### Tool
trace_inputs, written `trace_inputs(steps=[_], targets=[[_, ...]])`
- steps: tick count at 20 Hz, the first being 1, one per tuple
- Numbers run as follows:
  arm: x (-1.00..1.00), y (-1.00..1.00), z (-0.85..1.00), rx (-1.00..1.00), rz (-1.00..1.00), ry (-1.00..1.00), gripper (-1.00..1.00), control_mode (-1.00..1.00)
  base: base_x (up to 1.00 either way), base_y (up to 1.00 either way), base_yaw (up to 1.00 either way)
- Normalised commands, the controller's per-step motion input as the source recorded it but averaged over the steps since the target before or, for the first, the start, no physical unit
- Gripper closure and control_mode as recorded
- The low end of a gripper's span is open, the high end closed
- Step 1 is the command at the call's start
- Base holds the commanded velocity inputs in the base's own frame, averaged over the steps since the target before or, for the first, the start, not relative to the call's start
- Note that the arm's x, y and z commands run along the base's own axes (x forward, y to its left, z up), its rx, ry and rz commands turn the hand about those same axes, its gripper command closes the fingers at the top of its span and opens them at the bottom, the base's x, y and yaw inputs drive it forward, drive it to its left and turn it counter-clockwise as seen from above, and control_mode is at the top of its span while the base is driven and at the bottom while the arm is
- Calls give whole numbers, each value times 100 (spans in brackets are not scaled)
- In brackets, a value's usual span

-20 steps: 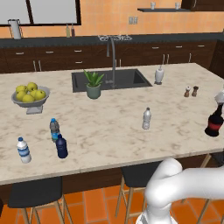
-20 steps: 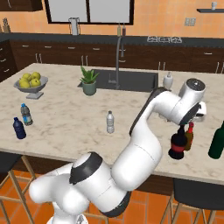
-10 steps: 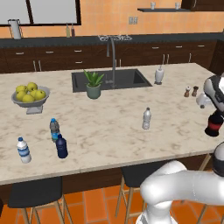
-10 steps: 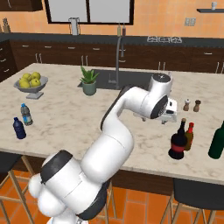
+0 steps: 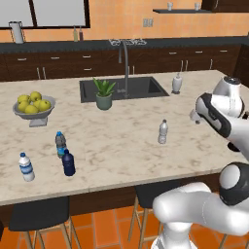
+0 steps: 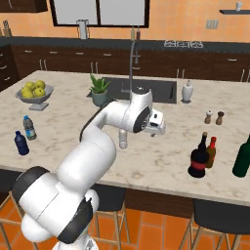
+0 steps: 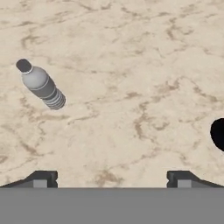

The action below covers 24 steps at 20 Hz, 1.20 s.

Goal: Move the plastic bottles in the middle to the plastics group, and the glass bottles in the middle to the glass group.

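Your claw (image 6: 157,123) has swung away from the black round bottle (image 6: 198,157) toward mid-counter, jaws spread wide and empty. The clear greyish bottle (image 7: 41,85) stands ahead to its left; the navy bottle (image 5: 68,163) sits far off beside the water bottles (image 5: 26,167).

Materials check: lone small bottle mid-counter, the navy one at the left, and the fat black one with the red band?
Clear greyish bottle: looks like thin ribbed plastic, translucent, dark cap. Navy bottle: opaque with a slight sheen, likely plastic, though the render leaves that open. Black round-bodied bottle: glossy dark body, narrow neck, red label band, wine-style shape, so probably glass.
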Motion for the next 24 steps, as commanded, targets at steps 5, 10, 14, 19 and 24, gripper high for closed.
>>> trace_inputs(steps=[5,10,14,19,24], targets=[[67,79,-10,0,0,0,-100,-100,0,0,0],[82,71,-11,0,0,0,-100,-100,0,0,0],[68,45,-17,0,0,1,-100,-100,0,0,0],[60,0,-13,4,0,10,-100,-100,0,0,0],[23,-7,-40,0,0,12,-100,-100,0,0,0]])
